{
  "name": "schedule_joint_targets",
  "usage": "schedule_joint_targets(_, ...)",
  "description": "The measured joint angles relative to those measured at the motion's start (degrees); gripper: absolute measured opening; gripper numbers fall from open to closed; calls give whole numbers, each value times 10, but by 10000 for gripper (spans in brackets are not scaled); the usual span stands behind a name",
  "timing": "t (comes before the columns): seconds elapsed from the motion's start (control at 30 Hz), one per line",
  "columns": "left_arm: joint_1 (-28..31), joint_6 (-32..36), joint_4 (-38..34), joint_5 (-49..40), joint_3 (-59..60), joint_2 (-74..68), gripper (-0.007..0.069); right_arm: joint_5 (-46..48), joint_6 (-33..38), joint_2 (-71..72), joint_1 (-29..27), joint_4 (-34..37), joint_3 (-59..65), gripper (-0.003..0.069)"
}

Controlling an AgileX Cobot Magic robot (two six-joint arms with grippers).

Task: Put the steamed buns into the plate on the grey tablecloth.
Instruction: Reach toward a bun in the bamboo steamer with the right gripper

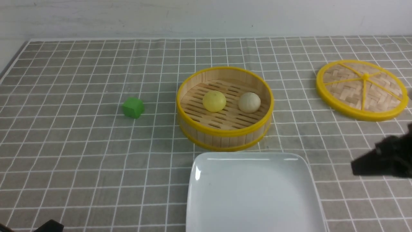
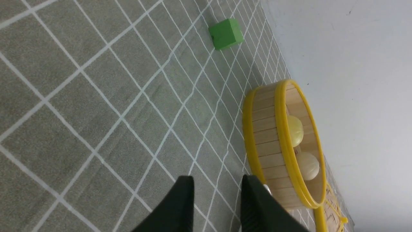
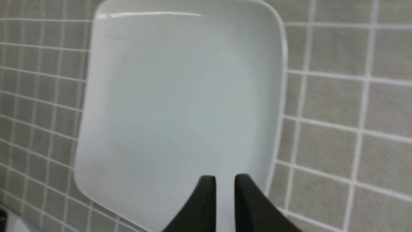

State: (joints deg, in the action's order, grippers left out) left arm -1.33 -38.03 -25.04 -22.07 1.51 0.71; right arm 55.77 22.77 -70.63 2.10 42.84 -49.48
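Note:
Two steamed buns lie side by side in a round bamboo steamer basket, a pale yellow bun and a beige-white bun. The white plate sits bare on the grey tablecloth, just in front of the basket. My right gripper hovers by the plate's right edge, slightly open with nothing between its fingers; in the front view it shows as a dark shape. Low over the cloth at the near left, my left gripper is open and empty, with the yellow bun and beige bun ahead of it.
A green cube rests on the cloth left of the basket. The woven yellow-rimmed lid lies flat at the far right. A pale wall bounds the table's far edge.

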Motion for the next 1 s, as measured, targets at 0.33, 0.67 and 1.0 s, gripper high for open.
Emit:
schedule_joint_targets(0.33, 0, 96, -105, -46, -1, 0, 240, 73, -83, -308, 124, -131, -365, 274)
schedule_joint_targets(0.67, 0, 137, -45, -163, -85, -33, 240, 140, -256, -531, 239, -381, -680, 425)
schedule_joint_targets(1.0, 0, 229, 18, -262, -197, -248, 240, 140, -296, -651, 250, -450, -820, 491)
